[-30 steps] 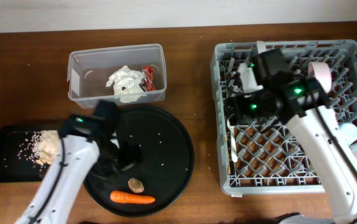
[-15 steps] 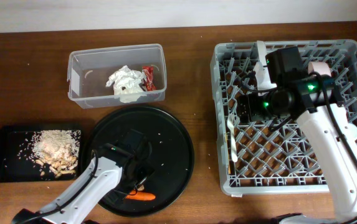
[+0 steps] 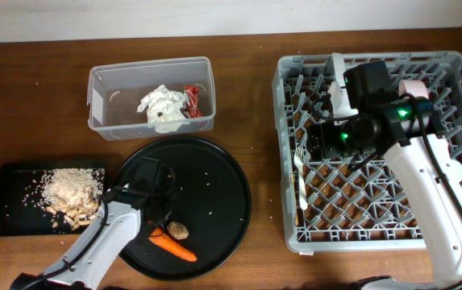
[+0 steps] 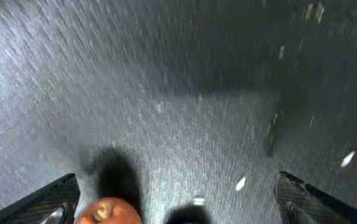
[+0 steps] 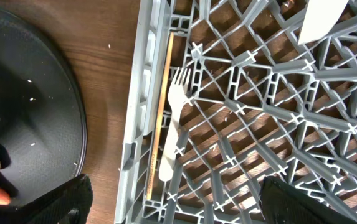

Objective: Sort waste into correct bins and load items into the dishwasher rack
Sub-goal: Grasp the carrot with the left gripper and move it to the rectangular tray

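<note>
Carrot [image 3: 174, 246] lying on the round black tray [image 3: 222, 189] near the worktop's front edge, left of centre, touching or just beside the small brown lump [image 3: 178, 231]. Best taken across its thick middle, straddled squarely, lump left outside the pinch; likely bound for the shallow black tray [image 3: 9, 221] at the front-left corner. Left end effector [image 4: 178, 202] spread wide, empty, pitched down over the round tray, carrot's thick end low between its fingers. Right end effector [image 5: 181, 199] likewise agape, hovering over the dishwasher rack [image 3: 289, 217] above the white fork [image 5: 173, 124].
</note>
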You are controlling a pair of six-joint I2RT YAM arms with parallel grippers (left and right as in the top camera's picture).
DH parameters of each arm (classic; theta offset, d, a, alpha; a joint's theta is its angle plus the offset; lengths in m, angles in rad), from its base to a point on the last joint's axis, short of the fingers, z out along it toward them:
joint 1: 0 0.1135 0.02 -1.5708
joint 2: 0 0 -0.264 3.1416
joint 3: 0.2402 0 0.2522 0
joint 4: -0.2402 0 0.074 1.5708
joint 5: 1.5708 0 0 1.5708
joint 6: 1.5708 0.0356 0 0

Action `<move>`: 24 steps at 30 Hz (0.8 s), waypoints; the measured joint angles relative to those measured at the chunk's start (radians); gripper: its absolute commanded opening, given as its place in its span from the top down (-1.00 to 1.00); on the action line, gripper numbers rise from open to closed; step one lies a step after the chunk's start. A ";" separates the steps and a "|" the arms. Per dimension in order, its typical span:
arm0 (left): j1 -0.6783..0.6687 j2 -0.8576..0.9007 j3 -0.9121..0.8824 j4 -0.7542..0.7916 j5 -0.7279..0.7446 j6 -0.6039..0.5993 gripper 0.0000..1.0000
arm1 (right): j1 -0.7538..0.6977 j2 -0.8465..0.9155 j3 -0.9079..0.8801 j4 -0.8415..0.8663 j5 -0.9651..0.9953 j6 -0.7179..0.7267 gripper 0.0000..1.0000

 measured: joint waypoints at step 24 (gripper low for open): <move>-0.012 0.000 0.001 -0.068 0.097 0.006 -0.13 | 0.000 0.000 0.000 -0.014 0.000 0.000 -0.78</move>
